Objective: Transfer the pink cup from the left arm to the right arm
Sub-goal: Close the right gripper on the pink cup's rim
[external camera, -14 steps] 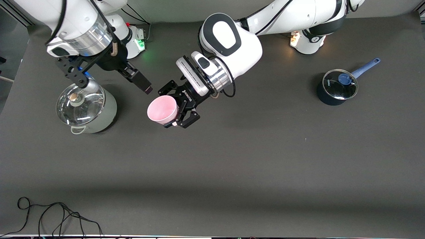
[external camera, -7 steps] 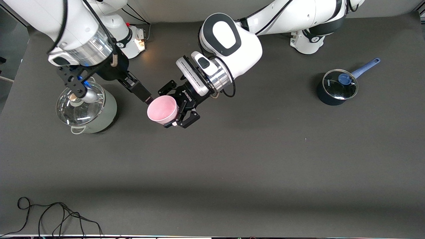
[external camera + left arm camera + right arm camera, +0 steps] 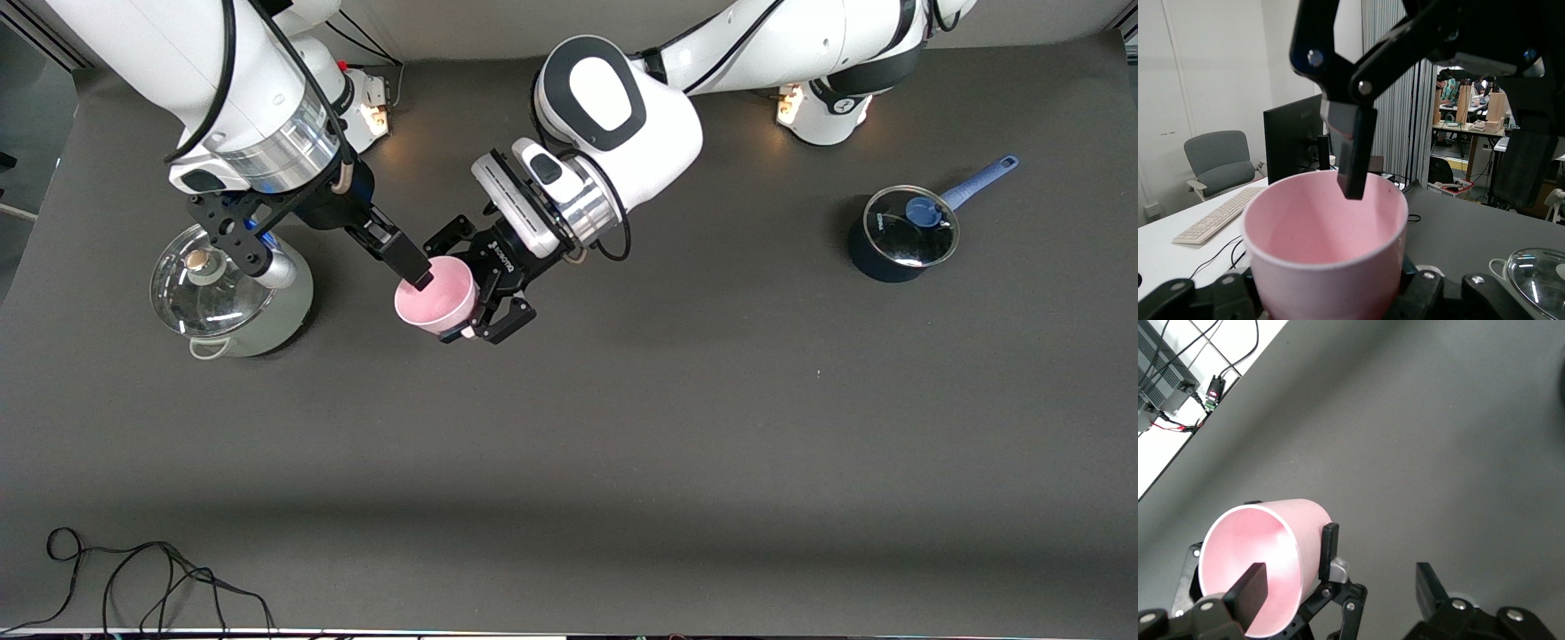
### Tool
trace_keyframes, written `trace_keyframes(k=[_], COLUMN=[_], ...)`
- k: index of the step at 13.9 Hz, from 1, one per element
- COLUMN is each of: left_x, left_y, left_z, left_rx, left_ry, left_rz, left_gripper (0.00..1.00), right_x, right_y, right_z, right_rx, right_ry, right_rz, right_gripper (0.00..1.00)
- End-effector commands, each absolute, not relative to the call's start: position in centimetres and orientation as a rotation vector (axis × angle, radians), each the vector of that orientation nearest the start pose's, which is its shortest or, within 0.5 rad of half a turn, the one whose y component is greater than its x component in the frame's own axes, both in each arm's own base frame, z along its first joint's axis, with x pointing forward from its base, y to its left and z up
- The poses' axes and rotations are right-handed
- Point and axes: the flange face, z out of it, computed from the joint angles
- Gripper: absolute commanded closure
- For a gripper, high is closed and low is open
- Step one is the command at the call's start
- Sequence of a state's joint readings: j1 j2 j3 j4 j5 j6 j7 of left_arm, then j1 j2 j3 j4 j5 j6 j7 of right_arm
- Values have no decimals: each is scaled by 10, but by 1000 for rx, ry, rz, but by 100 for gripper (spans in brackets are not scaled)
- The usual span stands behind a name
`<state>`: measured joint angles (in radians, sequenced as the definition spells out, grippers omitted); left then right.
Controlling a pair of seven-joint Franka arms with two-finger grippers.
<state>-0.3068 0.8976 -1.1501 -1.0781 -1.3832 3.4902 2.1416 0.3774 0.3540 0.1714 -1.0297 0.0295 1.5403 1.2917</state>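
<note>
A wide table (image 3: pixel 676 427) covered in dark grey matte sheeting carries everything. At about nine o'clock, toward the right arm's end, stands a pale green metal pot with a domed glass lid and brass knob (image 3: pixel 227 298); at about two o'clock, toward the left arm's end, sits a small dark blue saucepan with a glass lid and a long blue handle (image 3: pixel 902 236). A thin black cable (image 3: pixel 142 578) lies looped at about seven o'clock, at the edge nearest the front camera.
</note>
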Motion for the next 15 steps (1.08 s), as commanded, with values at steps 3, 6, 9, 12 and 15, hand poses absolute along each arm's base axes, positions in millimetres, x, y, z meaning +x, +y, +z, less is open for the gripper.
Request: trace_keyframes(k=[3,6,9,12,15], left_x=[526,527,526,526,526], left_y=[-534,-533,-534,-534,-534], left_z=[504,504,504,504,504], left_rx=[1834,1835,1834,1834,1834], left_ry=[-905,-904,-905,-905,-905], left_rz=[1513,1513,1513,1513,1513], left_gripper=[100,100,100,100,100], right_x=[572,572,573,573,574], right_y=[328,329,329,328,327], right_z=[672,670,669,669,669], right_rx=[-2715,-2718,-2717,-2718,-2723], right_ry=[1107,1104,1106,1108,1110], right_rz=[-95,-92,-91,-94,-105], right_gripper=[18,24,35,58,85])
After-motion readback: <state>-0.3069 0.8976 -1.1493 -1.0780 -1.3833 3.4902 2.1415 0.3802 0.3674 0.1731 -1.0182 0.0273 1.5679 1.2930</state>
